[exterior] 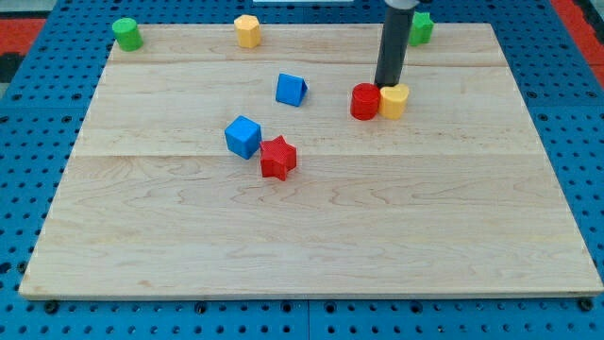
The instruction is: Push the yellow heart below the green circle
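The yellow heart [394,99] lies at the board's upper right, touching a red round block [364,101] on its left. The green circle [125,33] stands at the board's top left corner, far from the heart. My dark rod comes down from the view's top, and my tip [387,87] rests just above the heart's upper left edge, at the seam between the heart and the red block. It seems to touch both.
A second yellow block [247,30] sits at the top edge. A green block [422,26] is partly hidden behind the rod. A blue triangle [291,90], a blue cube [243,136] and a red star [277,158] lie mid-board on the wooden board [311,246].
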Available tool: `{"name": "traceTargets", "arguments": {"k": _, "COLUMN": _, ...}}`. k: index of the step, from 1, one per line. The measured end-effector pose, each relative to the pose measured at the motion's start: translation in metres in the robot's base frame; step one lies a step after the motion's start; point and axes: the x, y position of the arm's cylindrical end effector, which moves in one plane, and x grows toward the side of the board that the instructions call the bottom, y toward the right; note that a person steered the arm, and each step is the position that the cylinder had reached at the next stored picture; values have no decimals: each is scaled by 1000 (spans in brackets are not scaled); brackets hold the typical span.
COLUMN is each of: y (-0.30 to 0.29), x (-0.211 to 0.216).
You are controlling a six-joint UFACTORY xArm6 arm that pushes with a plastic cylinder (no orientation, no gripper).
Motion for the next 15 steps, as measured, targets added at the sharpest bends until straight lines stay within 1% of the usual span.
{"name": "traceTargets", "arguments": {"k": 1, "y": -25, "x": 25}}
{"name": "traceTargets", "arguments": {"k": 2, "y": 50, "x": 6}}
{"name": "traceTargets", "arguments": {"k": 3, "y": 117, "x": 1}}
{"name": "traceTargets", "arguments": {"k": 4, "y": 92, "x": 37}}
{"name": "traceTargets", "arguments": {"k": 5, "y": 28, "x": 66}}
{"name": "traceTargets", "arguments": {"k": 6, "y": -1, "x": 51}}
{"name": "traceTargets", "arguments": {"k": 7, "y": -11, "x": 51}}
{"name": "traceTargets", "arguments": {"k": 8, "y": -9, "x": 50}}
{"name": "traceTargets", "arguments": {"k": 9, "y": 39, "x": 68}}
{"name": "traceTargets", "arguments": {"k": 10, "y": 83, "x": 69}}
{"name": "traceTargets", "arguments": {"k": 11, "y": 75, "x": 17}}
{"name": "traceTargets", "arguments": {"k": 13, "y": -53, "x": 16}}
{"name": "traceTargets", "arguments": {"k": 14, "y": -101, "x": 17}}
{"name": "traceTargets", "arguments": {"k": 15, "y": -111, "x": 18}}
